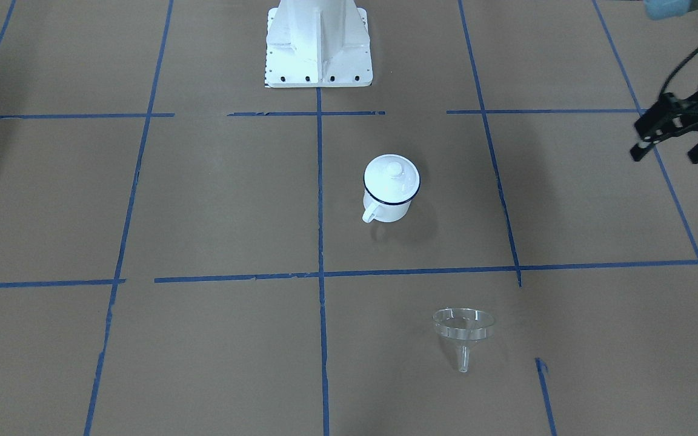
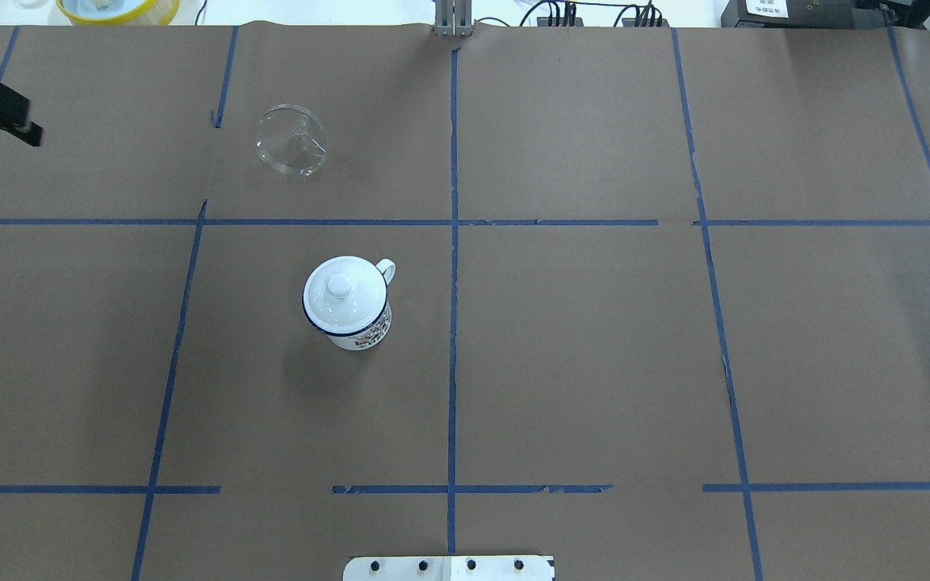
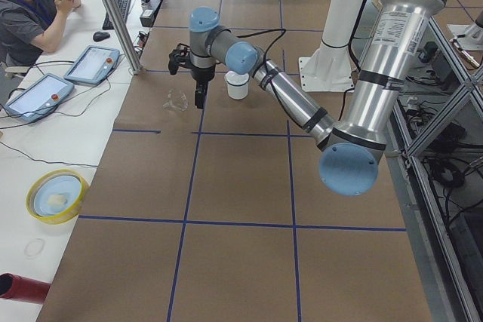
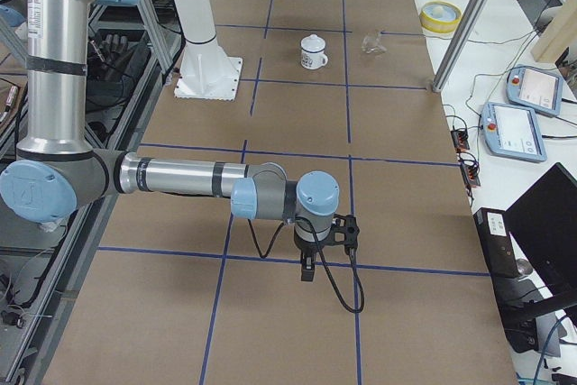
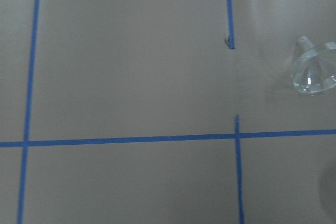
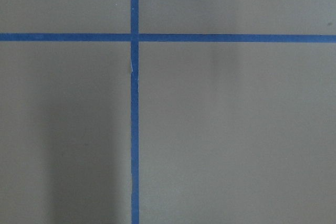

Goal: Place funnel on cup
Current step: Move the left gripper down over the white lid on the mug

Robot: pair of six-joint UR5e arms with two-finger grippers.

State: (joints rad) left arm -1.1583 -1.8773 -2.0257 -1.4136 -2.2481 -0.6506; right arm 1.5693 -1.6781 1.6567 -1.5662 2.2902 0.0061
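Cup [image 1: 387, 204]: upright on desk [image 1: 203, 212], closed by lid [image 1: 392, 177].
Funnel [image 1: 463, 330]: on its side on desk, well apart from cup.
Left fingers [image 1: 649, 130]: spread wide, empty, well apart from funnel.
Right fingers [image 4: 307, 269]: spread wide.

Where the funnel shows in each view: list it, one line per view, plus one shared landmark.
Exterior front-facing: funnel low, right of centre.
Overhead exterior: funnel upper left, beyond the cup.
Exterior left: funnel upper middle, left of the cup.
Exterior right: funnel near the top, right of the cup.
Left wrist-mounted: funnel at the right edge.
Right wrist-mounted: not in it.
Landmark: the cup, visible in all four exterior views.
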